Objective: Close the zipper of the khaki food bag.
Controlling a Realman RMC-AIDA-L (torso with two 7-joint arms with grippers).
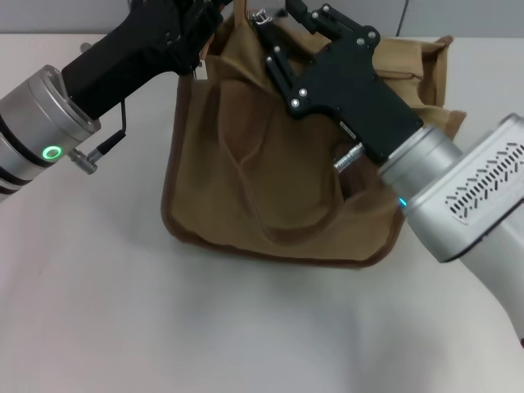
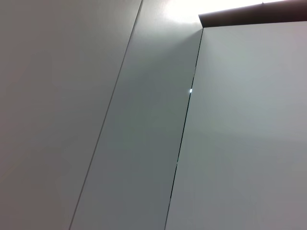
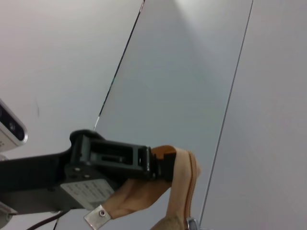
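The khaki food bag (image 1: 270,180) stands on the white table, lifted and stretched at its top. My left gripper (image 1: 206,23) is at the bag's top left corner. In the right wrist view it (image 3: 144,162) is shut on a tan fabric strip (image 3: 180,165) of the bag. A small pale tag (image 1: 199,72) hangs just below it. My right gripper (image 1: 278,23) is over the bag's top middle, right beside the zipper's shiny pull tab (image 1: 260,15). The zipper track itself shows along the edge of the held strip. The left wrist view shows only wall panels.
The white table (image 1: 123,311) spreads in front of and to the left of the bag. The bag's far end (image 1: 422,61) shows behind my right arm. Grey wall panels (image 2: 144,143) stand behind the table.
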